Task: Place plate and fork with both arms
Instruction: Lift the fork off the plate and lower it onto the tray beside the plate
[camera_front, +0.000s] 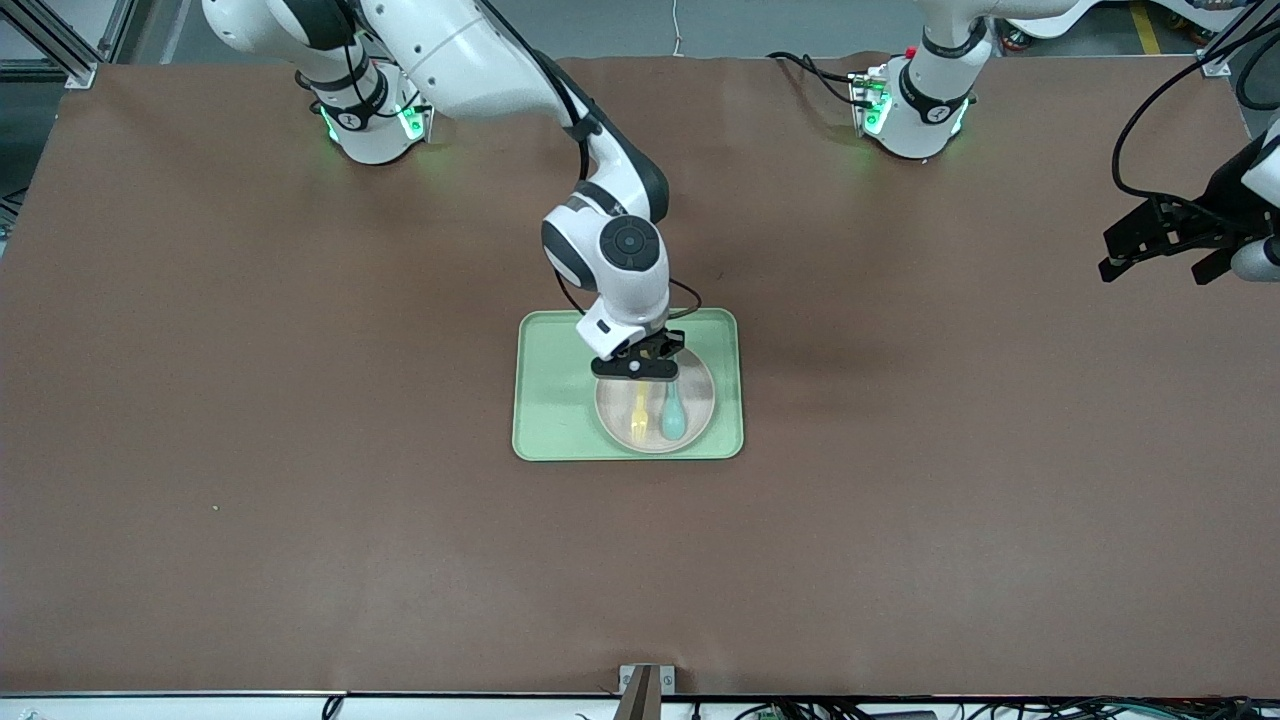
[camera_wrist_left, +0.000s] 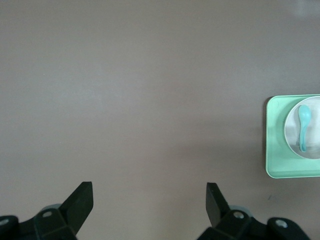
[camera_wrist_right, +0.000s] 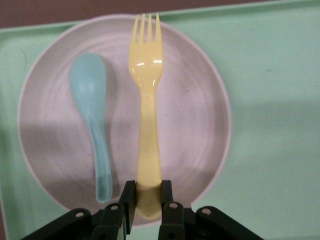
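Fork (camera_wrist_right: 146, 100) sits pinched at its handle end by the right hand (camera_wrist_right: 148, 200), whose two fingers press on either side of the yellow handle, so the grip is narrow and closed on the fork. Grip at the very end of the handle makes sense: tines point away from the hand and the fork can be lifted without touching the spoon (camera_wrist_right: 93, 120) lying just beside it on the plate (camera_wrist_right: 200, 125). In the front view the right hand (camera_front: 641, 357) is low over the plate (camera_front: 700, 400), at the plate's edge nearer the robot bases, with the fork (camera_front: 639, 408) running toward the camera. I cannot tell if the fork rests on the plate or is already slightly off it. Plate lies in the tray (camera_front: 550, 400), toward the corner nearest the camera and the left arm's end, and the tray is mid-desk (camera_front: 300, 500). Left hand (camera_front: 1160, 240) waits over bare desk well apart from the tray, at the left arm's end; its wrist view shows the left hand (camera_wrist_left: 150, 200) with fingers spread wide, holding nothing, and the tray (camera_wrist_left: 272, 150) with plate (camera_wrist_left: 292, 125) and spoon (camera_wrist_left: 303, 127) off at the view's edge. Likely reason for the split: right arm takes the fork first, since the plate cannot be moved cleanly with cutlery on it, and the left arm stays clear until the plate is free. Spoon looks like a distractor; risk is knocking it while lifting the fork.
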